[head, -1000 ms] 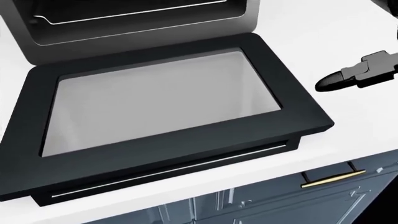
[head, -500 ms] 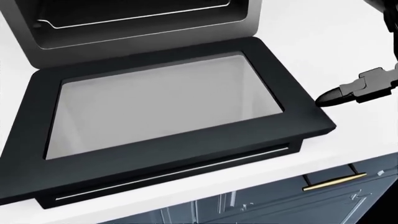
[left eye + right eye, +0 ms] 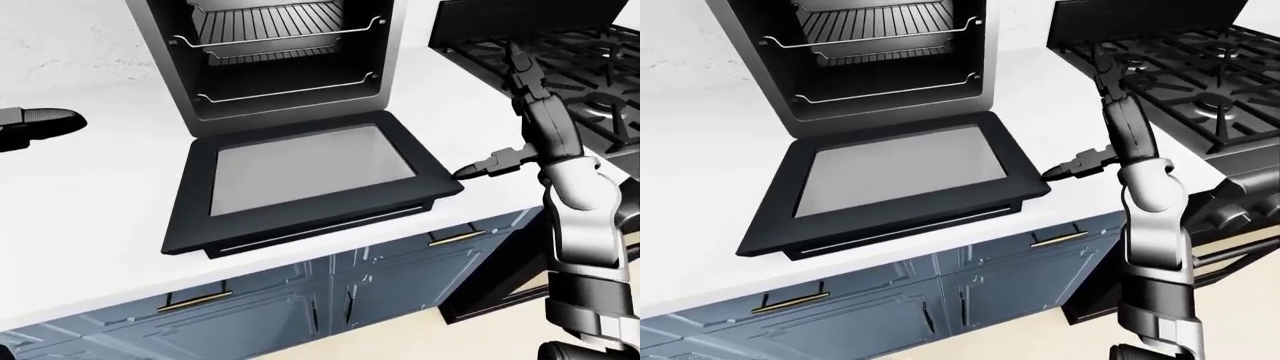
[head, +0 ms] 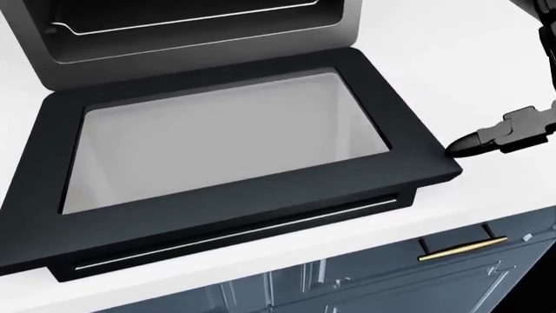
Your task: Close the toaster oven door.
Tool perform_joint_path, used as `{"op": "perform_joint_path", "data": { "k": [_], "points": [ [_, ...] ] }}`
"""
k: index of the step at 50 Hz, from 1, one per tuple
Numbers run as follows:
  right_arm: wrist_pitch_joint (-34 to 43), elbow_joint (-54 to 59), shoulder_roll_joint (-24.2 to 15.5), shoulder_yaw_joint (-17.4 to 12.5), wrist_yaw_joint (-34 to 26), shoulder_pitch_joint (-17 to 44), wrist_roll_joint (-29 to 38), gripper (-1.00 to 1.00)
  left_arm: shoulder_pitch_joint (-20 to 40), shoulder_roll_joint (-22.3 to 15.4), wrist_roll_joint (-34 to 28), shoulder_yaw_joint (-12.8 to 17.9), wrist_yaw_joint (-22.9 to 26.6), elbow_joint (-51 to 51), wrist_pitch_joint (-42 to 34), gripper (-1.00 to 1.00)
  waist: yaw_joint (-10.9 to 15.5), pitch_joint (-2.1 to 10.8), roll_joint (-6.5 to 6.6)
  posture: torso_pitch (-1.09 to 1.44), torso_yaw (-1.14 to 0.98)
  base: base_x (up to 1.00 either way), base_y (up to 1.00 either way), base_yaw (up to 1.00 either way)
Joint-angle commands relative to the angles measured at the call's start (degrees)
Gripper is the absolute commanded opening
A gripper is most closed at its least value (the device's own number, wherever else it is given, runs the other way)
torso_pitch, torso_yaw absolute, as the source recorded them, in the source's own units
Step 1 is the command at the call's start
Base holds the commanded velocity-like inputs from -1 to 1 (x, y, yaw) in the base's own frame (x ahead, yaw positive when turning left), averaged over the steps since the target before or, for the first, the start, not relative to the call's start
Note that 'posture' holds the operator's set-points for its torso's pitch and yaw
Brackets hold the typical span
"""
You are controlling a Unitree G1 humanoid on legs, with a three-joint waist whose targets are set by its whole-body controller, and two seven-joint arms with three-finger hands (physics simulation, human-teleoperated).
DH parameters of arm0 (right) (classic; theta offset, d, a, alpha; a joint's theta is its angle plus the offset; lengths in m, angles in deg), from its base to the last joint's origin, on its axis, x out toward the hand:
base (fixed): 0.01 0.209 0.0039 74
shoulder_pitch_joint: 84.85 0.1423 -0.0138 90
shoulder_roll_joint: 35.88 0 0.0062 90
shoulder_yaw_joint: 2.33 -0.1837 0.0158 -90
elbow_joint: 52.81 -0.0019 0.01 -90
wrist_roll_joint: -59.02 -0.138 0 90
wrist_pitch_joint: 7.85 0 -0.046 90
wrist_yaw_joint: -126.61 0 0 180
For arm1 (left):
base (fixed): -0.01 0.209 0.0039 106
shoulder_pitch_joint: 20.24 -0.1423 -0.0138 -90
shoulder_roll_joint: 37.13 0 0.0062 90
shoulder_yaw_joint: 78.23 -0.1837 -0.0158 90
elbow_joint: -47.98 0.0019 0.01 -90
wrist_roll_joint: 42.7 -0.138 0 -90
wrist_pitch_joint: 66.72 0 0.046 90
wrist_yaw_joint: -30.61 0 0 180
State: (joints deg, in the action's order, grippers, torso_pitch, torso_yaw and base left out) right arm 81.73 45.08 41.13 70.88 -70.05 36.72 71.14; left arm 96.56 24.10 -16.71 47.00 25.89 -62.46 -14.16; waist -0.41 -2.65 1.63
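Toaster oven [image 3: 285,60], a box with brushed-metal walls and a dark cavity, stands on a white countertop [image 3: 90,195] at about 12 o'clock in the left-eye view. Two thin wire racks [image 3: 275,26] cross the cavity. Its door [image 3: 305,187] lies fully dropped, flat and roughly level over the counter: a matte black rectangular frame around a pale grey glass pane, with a slim bright handle bar [image 4: 234,238] along the outer edge.

Right hand [image 3: 490,163], dark and angular, sits at 3 o'clock of the door. One pointed fingertip [image 4: 462,145] lies just beside the door's right corner; contact cannot be confirmed. The other fingers extend upward along the forearm line, unclosed and holding nothing. The forearm [image 3: 1150,195] is glossy segmented grey and black.

Left hand [image 3: 35,124] appears only in the left-eye view, at 9 o'clock, cut by the frame edge; whether its fingers are spread or closed cannot be told.

The head view crops the oven to its lower rim and shows only one finger of the right hand. The eye views add a black gas stove [image 3: 1180,82] with cast grates at 2 o'clock, and blue-grey cabinet fronts [image 3: 890,307] with brass bar handles [image 3: 1058,240] below the counter.
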Motion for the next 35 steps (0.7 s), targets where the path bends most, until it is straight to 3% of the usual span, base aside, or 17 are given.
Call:
{"op": "perform_joint_path", "data": {
  "k": [1,19,35],
  "points": [
    [-1.5,-1.4,-1.1,-0.7,0.7,1.8,0.0,1.0,1.3,-1.3,-0.1,0.8,-0.1,-1.3,1.5,1.0,0.0,1.26,0.14,0.0,0.0,0.0,0.0,0.0],
    [-6.7,5.6,-2.5,-0.8,3.7,2.2,1.6,1.0,1.3,-1.3,0.0,0.8,-0.2,-1.2,1.6,1.0,-0.1,1.38,0.24,0.0,0.0,0.0,0.0,0.0],
    [-11.1,11.5,0.6,2.3,6.4,3.7,4.3,1.0,1.0,-1.2,-0.2,1.0,0.1,-1.3,1.6,1.0,-0.2,1.44,0.39,0.0,0.0,0.0,0.0,0.0]
  ]
}}
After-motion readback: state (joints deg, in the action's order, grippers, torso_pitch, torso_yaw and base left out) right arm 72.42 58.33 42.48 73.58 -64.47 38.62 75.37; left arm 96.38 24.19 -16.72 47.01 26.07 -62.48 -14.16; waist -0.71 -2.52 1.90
